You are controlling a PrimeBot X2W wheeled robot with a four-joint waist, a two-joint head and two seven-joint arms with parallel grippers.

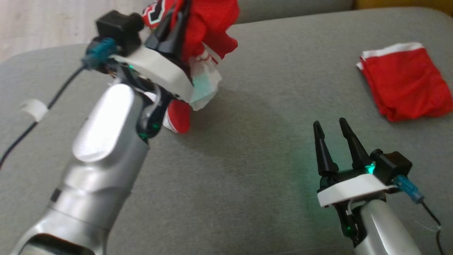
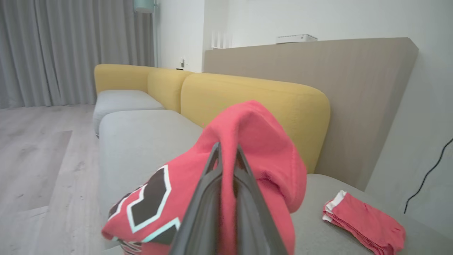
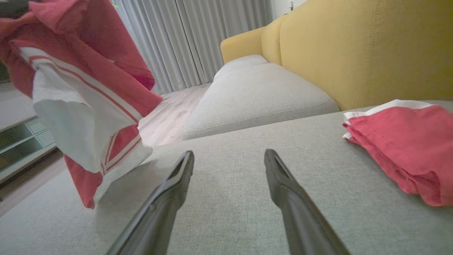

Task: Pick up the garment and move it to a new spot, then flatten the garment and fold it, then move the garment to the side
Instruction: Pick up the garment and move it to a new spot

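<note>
Left gripper (image 1: 176,28) clamped on the bunched red garment (image 1: 208,24), which hangs lengthwise down over the grey cushion (image 1: 247,159) at my left; right gripper (image 1: 330,123), fingers spread wide and empty, sits low and well apart to its right, so I judge the left arm carries.

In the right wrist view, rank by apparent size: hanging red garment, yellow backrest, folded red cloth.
1. Hanging red garment and yellow backrest: about alike; the garment is nearer, so unsure.
2. Folded red cloth.
</note>
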